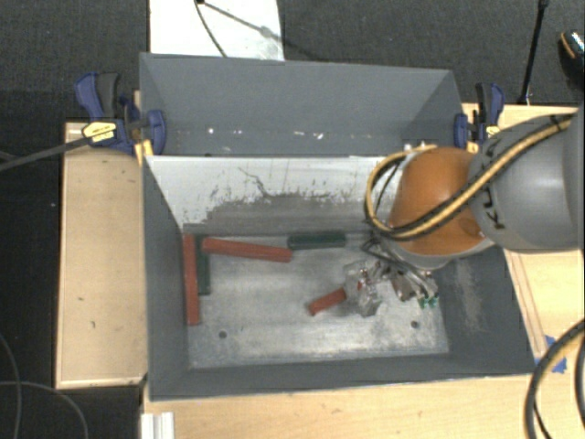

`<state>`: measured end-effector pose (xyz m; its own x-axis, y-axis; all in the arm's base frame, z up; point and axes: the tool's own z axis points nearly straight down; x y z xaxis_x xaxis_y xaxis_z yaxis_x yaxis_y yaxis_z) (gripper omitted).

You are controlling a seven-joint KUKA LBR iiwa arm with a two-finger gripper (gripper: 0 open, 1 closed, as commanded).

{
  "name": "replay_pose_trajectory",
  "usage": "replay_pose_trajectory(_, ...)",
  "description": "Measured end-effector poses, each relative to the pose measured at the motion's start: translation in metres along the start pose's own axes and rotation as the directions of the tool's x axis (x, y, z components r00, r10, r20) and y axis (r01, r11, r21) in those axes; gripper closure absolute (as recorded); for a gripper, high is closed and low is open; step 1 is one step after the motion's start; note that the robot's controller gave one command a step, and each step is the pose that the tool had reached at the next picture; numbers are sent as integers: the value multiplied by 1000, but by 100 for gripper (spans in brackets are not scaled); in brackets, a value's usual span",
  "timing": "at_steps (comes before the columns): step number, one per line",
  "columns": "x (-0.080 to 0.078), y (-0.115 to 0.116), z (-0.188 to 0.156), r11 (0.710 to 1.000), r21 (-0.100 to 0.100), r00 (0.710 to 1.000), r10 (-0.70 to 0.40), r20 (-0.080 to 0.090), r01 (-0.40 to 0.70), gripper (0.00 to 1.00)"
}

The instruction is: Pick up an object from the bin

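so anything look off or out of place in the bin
Nothing stands out: the red bars and dark green bars lie flat and scattered on the bin floor, none broken or spilled.

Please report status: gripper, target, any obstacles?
Gripper low in bin, right of centre. Short red block beside its tip. Red bar, green bar lie apart.

Grey arm (pixel 539 195), orange wrist cover (pixel 437 199), looping yellow-black cables (pixel 388 176), metal gripper (pixel 367 298).

I work in a robotics lab: my grey arm (pixel 539 195), orange-capped at the wrist, reaches into a scuffed metal bin (pixel 292 99) rigged up on dark carpet (pixel 55 26), loose cables (pixel 37 156) trailing across it.
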<state>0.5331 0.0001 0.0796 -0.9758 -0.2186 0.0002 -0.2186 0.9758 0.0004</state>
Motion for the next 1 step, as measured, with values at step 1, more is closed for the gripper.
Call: replay_pose_trajectory(1, 0, 0, 0, 1000, 0, 1000, -3, 0, 3, 0)
